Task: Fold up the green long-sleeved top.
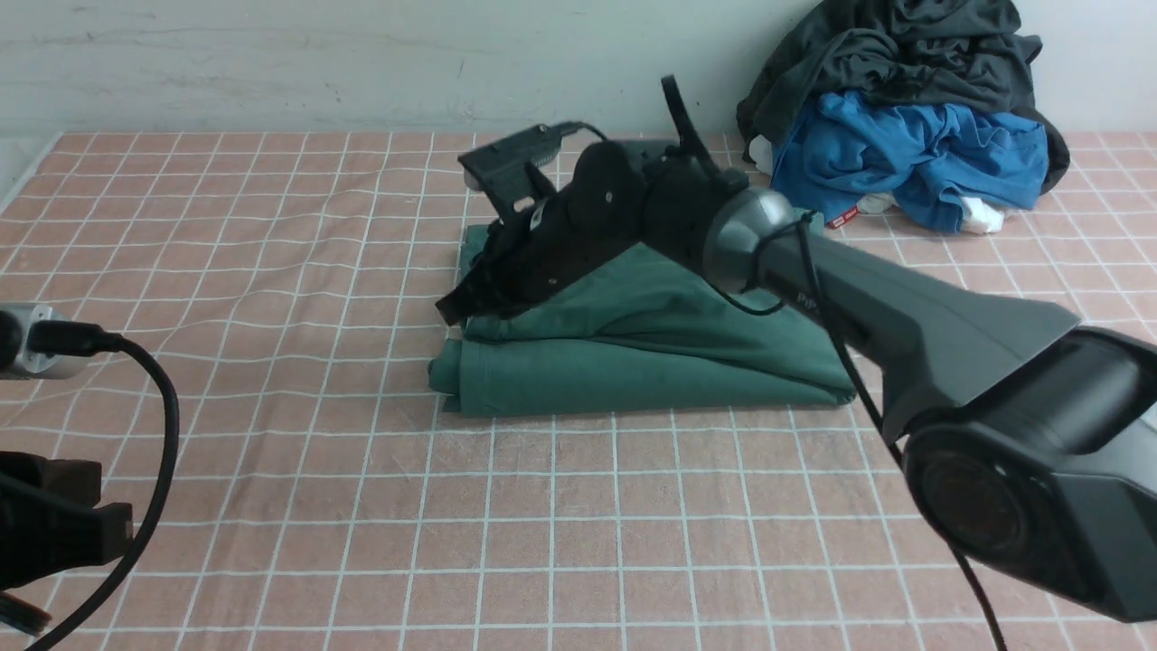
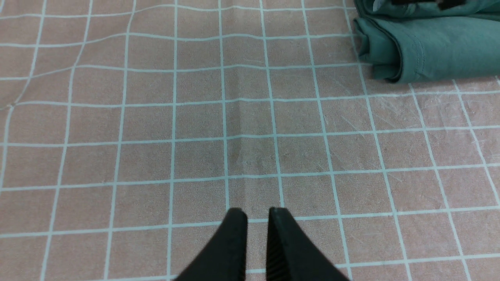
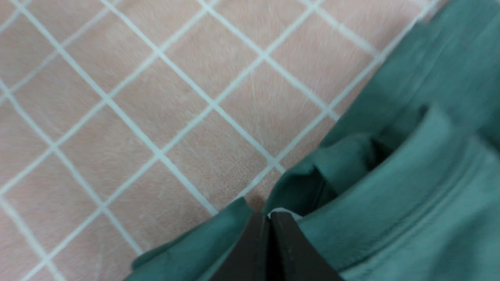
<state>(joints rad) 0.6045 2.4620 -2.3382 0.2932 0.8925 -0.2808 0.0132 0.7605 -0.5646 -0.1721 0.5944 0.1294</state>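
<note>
If only one layer of the dark green cotton long-sleeved top [image 1: 633, 362] is pinched by the right gripper [image 3: 269, 218], clenched at its 9 o'clock edge, the fold could be dragged open.

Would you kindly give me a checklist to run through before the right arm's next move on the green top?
1. Right gripper gripping the green long-sleeved top: ok, jaws shut with fabric gathered at the tips.
2. Number of layers caught: cannot tell.
3. Left gripper free: ok, narrow gap, holding nothing, apart from the top.
4. Top folded into a layered bundle: ok.
5. Clothes pile separate from the top: cannot tell, the right arm hides the gap.
</note>
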